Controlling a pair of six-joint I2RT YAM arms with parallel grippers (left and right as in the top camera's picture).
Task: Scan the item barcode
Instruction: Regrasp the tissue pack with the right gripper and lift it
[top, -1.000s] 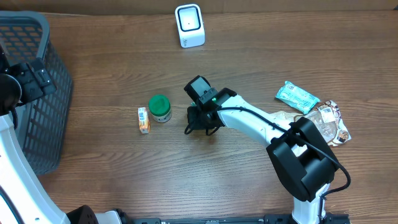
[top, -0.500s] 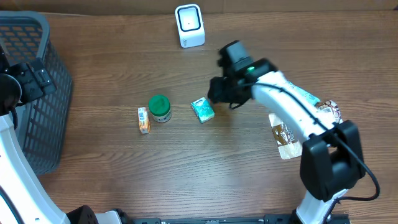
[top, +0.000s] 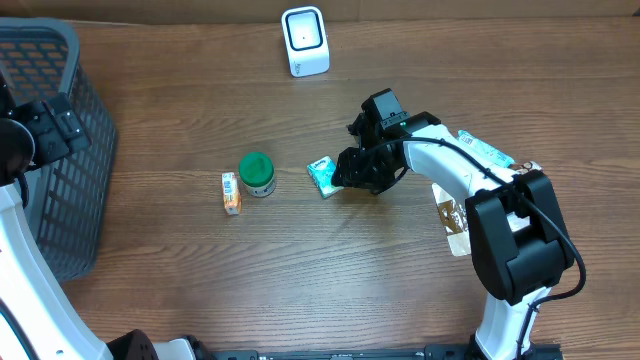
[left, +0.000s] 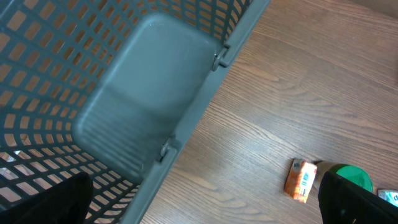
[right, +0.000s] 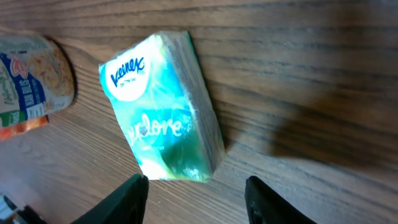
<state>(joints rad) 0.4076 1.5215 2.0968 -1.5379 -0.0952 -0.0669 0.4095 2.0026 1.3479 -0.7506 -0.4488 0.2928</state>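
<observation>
The brown wooden table (top: 300, 280) filled the overhead view, with the grey plastic mesh basket (top: 60, 200) at its left edge. The left gripper (top: 50, 125) hung over the basket's rim, its fingers spread wide and empty. The white box-shaped scanner (top: 304, 40) stood alone at the top centre. Well below it, near the middle of the frame, the teal plastic-wrapped tissue packet (top: 323, 176) lay flat on the wood. The right gripper (right: 199, 199) hovered just beside the packet, its fingers parted and gripping nothing. To the left of the packet sat the green-lidded round jar (top: 257, 173) and the small orange carton (top: 231, 192), touching or nearly so. Judging by this, the scan looked undone: the likely item was still to be grasped, carried up to the scanner and turned code-first. No barcode showed on the packet's upper face in the right wrist view, so it was probably underneath or on a side. That view showed both fingertips at the bottom edge. The left wrist view showed dark finger blurs in its lower corners. A pile of wrappers at the right edge was partly hidden behind the right arm.
</observation>
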